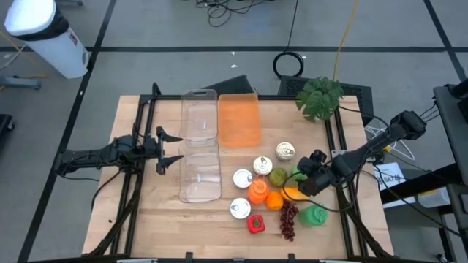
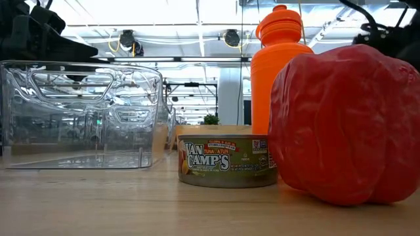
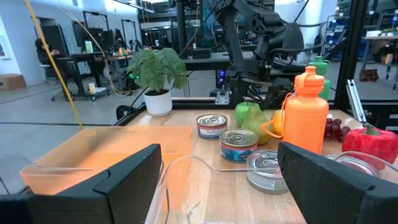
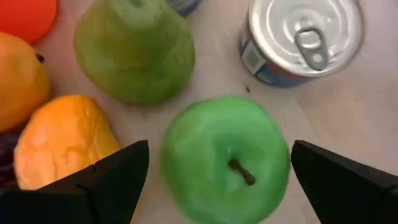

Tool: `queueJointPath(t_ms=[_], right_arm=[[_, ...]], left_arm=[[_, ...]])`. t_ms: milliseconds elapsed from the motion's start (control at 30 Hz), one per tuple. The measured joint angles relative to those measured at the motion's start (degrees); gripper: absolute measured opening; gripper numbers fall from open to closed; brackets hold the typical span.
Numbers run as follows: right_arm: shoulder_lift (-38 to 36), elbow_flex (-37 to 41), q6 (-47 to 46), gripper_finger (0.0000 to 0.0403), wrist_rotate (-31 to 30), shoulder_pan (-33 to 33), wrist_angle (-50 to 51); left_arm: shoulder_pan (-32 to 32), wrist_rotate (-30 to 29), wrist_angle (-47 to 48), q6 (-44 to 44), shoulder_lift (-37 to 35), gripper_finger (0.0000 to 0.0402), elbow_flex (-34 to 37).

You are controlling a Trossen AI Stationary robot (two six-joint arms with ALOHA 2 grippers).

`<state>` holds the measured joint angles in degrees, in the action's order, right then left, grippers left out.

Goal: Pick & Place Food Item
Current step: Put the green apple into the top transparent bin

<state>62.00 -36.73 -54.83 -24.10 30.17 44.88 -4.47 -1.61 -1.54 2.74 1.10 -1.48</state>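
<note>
A green apple [image 4: 227, 158] stands stem-up on the table among the food items, mostly hidden under my right gripper [image 1: 300, 177] in the high view. That gripper [image 4: 221, 177] hangs over it from above, open, one finger on each side of the apple; no touch shows. Around the apple lie a green pear [image 4: 134, 53], a tuna can [image 4: 301, 37] and a yellow-orange fruit [image 4: 65, 140]. My left gripper [image 1: 167, 150] waits open at the table's left, beside the clear containers [image 1: 200, 175].
Close by are more cans [image 1: 243, 177], an orange bottle [image 1: 257, 191], an orange [image 1: 273, 201], grapes [image 1: 289, 219], a red pepper [image 1: 255, 223] and a green item [image 1: 316, 215]. An orange tray [image 1: 239, 120] and a potted plant [image 1: 319, 97] sit at the far side.
</note>
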Motion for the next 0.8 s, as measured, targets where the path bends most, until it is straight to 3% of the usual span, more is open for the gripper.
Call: queueJointPath(t_ms=[400,633,800], right_arm=[[-0.07,3.54,1.92,0.0369,1.70,-0.04,-5.69],[-0.04,3.59,3.95,0.0301,2.96,-0.07,-6.84],[-0.88,3.65,4.71,0.0296,2.35,-0.07,-6.63]], left_arm=[[0.00,0.00,0.01,0.00,0.00,0.0335,0.00],[0.00,0.00,0.01,0.00,0.00,0.0335,0.00],[0.00,0.00,0.00,0.00,0.00,0.0335,0.00]])
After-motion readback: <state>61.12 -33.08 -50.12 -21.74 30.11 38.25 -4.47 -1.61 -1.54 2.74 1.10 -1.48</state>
